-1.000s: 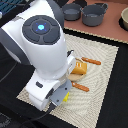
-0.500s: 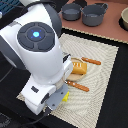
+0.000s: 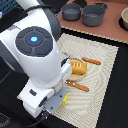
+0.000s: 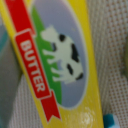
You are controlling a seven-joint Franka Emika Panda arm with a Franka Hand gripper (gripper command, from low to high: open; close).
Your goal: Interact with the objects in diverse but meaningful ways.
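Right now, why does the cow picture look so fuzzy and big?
In the wrist view the yellow butter packet sits so close to the camera that it fills the picture and goes soft and blurry. The exterior view is sharper but grainy, and the arm hides part of the packet there.

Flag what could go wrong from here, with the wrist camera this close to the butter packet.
The butter packet fills the wrist view and is blurred, so alignment is hard to judge. In the exterior view the arm hides the gripper, so its state is unknown. The bread loaf lies close beside the arm and could get bumped.

"BUTTER" on red ribbon [image 4: 35, 67], yellow packet [image 4: 85, 60]
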